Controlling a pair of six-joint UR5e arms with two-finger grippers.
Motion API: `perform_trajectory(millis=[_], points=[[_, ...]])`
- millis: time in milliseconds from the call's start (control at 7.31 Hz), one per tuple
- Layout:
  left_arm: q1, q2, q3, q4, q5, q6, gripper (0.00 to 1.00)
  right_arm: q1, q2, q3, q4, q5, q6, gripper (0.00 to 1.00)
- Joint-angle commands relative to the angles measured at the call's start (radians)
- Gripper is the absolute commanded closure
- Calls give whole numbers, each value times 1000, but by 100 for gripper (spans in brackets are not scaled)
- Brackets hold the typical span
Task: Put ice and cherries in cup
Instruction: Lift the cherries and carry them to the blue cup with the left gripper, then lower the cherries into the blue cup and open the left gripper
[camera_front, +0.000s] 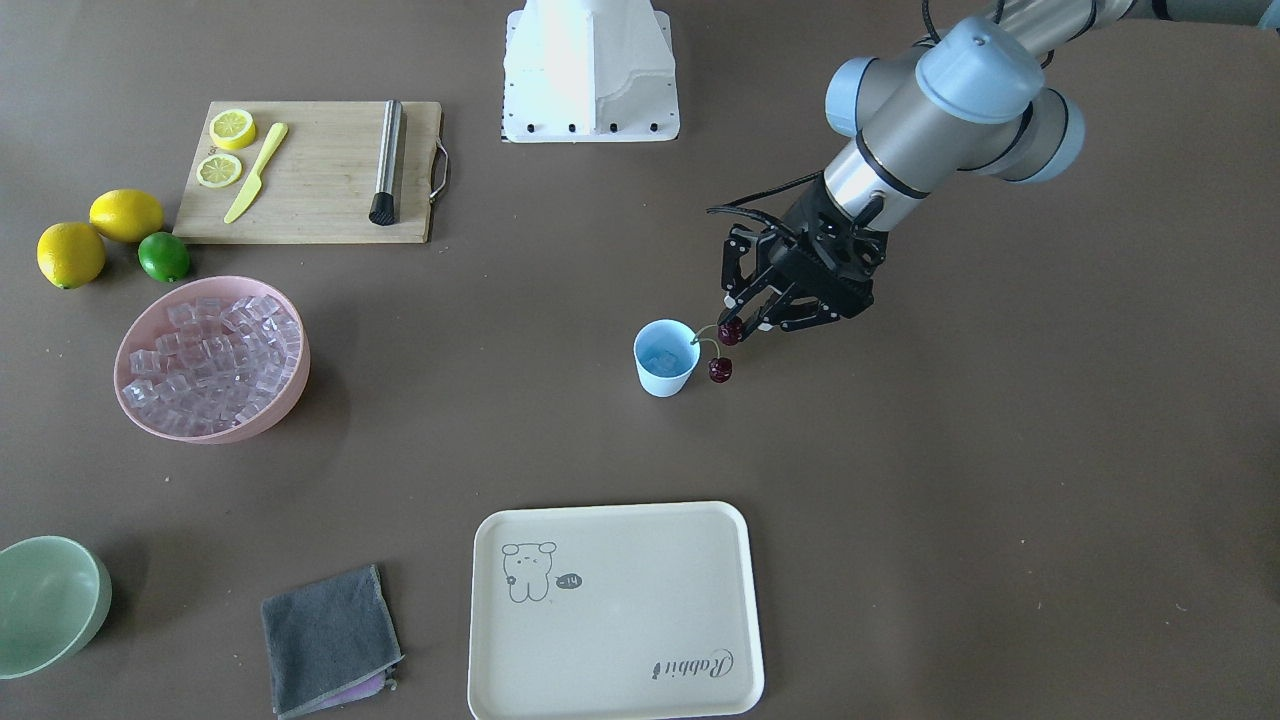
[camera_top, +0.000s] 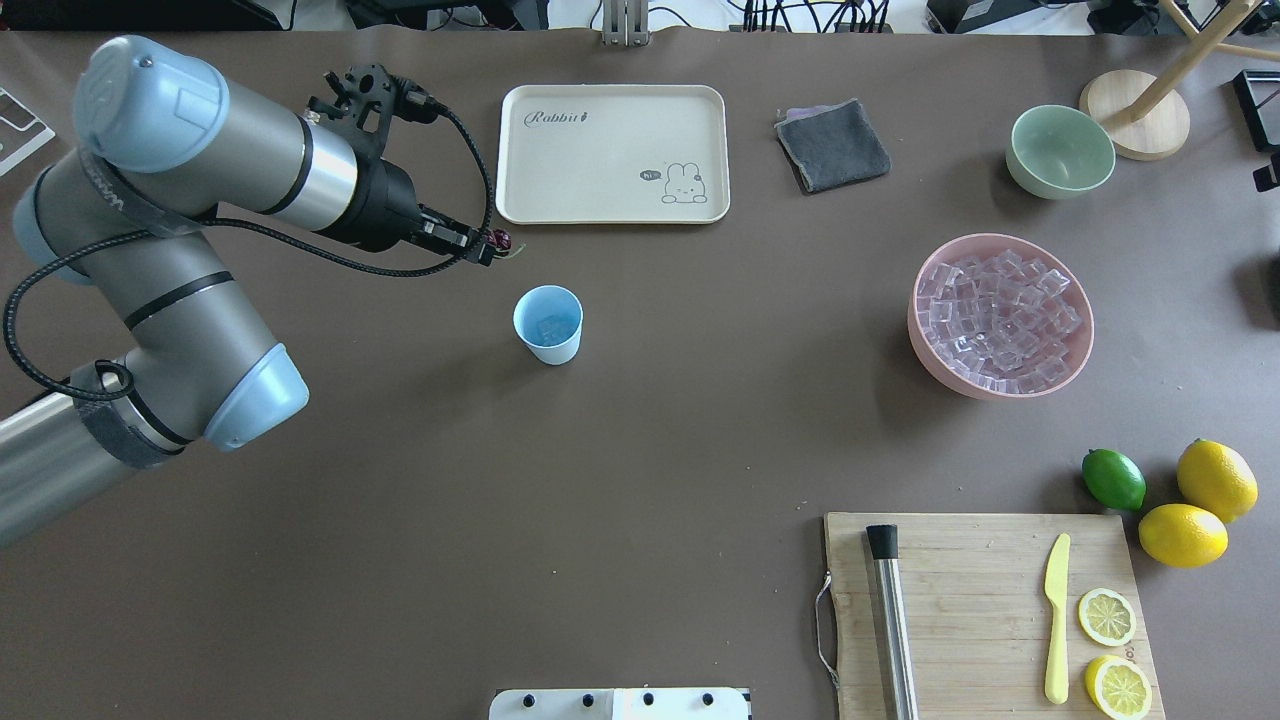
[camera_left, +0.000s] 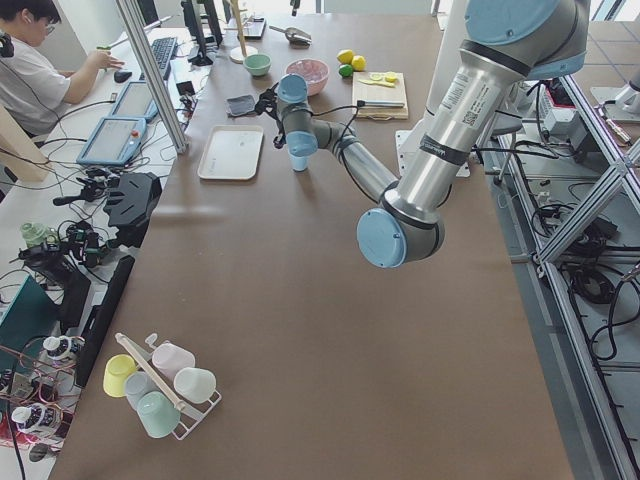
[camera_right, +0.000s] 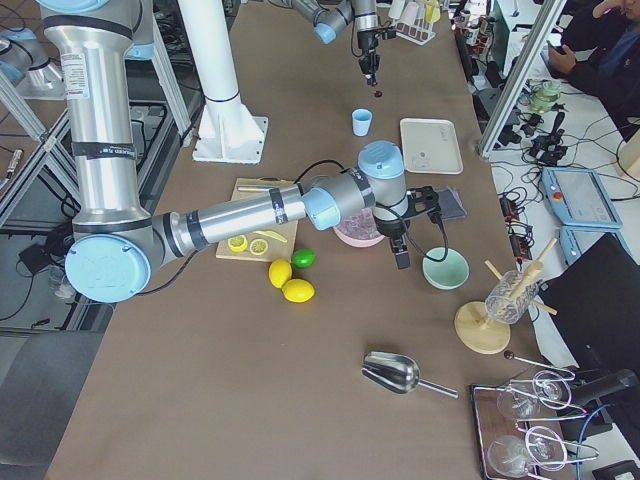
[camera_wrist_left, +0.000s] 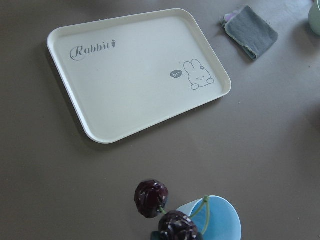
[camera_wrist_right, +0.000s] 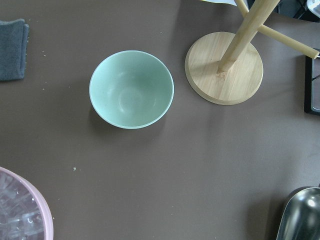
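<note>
2 robot arms, left arm (camera_top: 190, 300) and right arm (camera_right: 230, 215): silver tubes, pale blue rounded joint caps, grey joint housings. Black cable (camera_top: 340, 268) runs along the left arm to the black, skeletal left gripper (camera_front: 745, 318). White base (camera_front: 590, 70) with dark screws.

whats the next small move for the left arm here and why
Probably shift the left gripper sideways until the cherries hang over the cup, then lower them. It holds them beside the rim, not above the opening, and ice already lies inside.
</note>
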Motion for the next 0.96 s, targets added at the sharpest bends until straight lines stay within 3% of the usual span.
perform_trajectory(millis=[0, 410, 547, 684, 821], points=[[57, -10, 3, -2, 44, 2, 100, 0, -3, 3, 0, -1, 0, 0], [92, 1, 8, -2, 45, 0, 100, 0, 1, 1, 0, -1, -2, 0], [94, 1, 12, -2, 45, 2, 56, 0, 1, 1, 2, -1, -3, 0], [92, 1, 8, -2, 53, -6, 3, 0, 1, 1, 2, -1, -3, 0], [94, 1, 6, -2, 73, -8, 2, 0, 0, 1, 2, -1, -3, 0]])
